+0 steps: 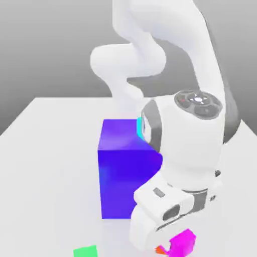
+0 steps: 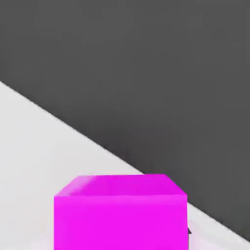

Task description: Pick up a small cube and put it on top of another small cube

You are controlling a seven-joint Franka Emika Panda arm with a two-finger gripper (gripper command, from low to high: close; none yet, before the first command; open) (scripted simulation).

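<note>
Has the pink cube pinched in the closed gripper, close to an orange bit. Could slip out if pinched badly, or bump the big blue block if swung too low.

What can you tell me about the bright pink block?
The pink block is a plain, evenly coloured magenta cube with flat faces and straight edges, no markings visible. In the exterior view it sits at the lower right, right by the robot's hand, turned at an angle. Whether it touches the table is unclear.
</note>
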